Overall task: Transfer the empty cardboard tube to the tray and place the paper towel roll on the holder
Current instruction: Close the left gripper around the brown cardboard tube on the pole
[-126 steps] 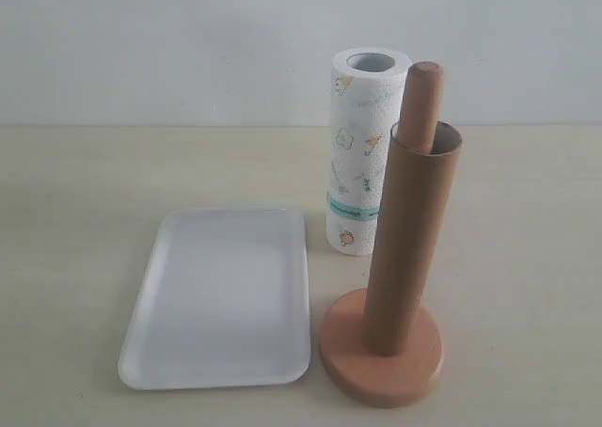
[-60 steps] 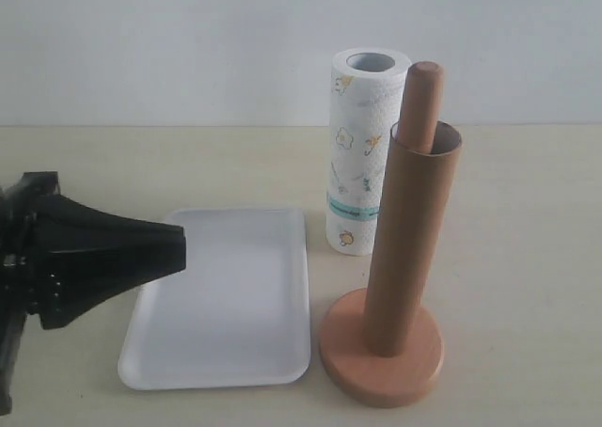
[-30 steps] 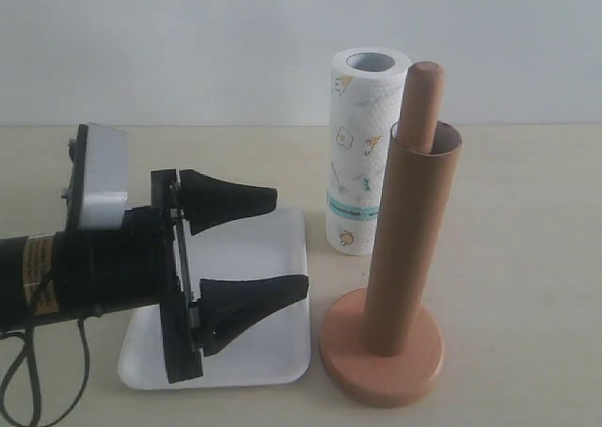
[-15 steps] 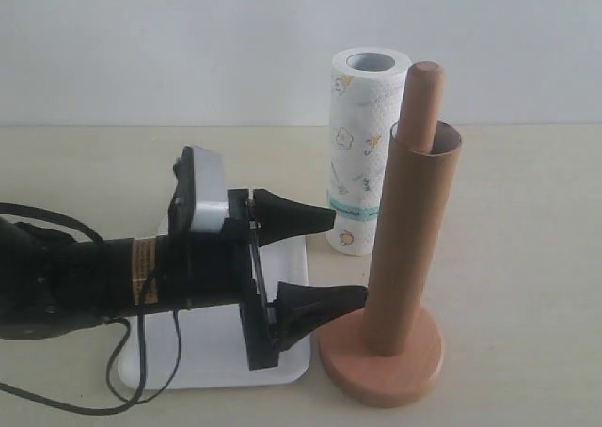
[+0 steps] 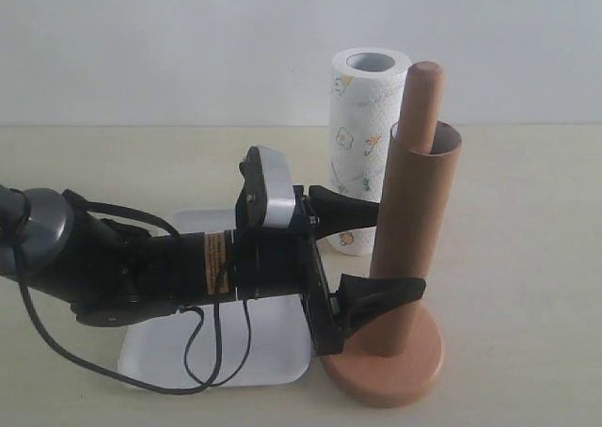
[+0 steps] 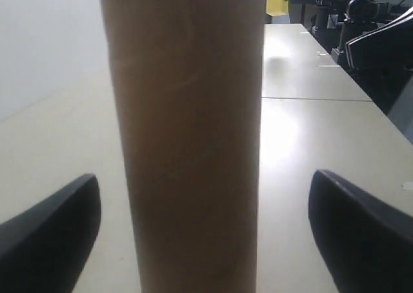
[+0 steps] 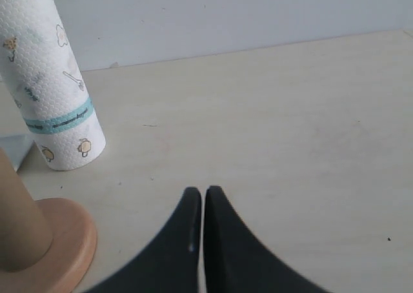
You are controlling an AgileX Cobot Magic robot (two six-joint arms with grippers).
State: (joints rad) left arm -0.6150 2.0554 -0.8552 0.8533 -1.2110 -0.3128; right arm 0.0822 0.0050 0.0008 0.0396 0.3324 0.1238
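The empty cardboard tube (image 5: pixel 414 229) stands upright, sleeved over the dowel of the wooden holder (image 5: pixel 386 375); the dowel's rounded top pokes out above it. My left gripper (image 5: pixel 400 248) is open and straddles the tube's lower half, one finger on each side, not touching. The left wrist view is filled by the tube (image 6: pixel 187 138), with a black finger (image 6: pixel 51 232) well clear of it on either side. The paper towel roll (image 5: pixel 362 117) stands upright behind the holder. The white tray (image 5: pixel 282 352) lies under my left arm. My right gripper (image 7: pixel 204 193) is shut and empty, over bare table beside the holder's base (image 7: pixel 64 241).
The beige table (image 5: pixel 527 220) stretches back to a white wall. Dark equipment (image 6: pixel 361 28) and other desks show far behind the tube in the left wrist view. A tray corner (image 7: pixel 13 148) shows beside the roll (image 7: pixel 48 93).
My left arm came in from the left, crossed over the tray and reached the holder. Its open jaws now sit around the tube. Tube, roll and tray have not moved.
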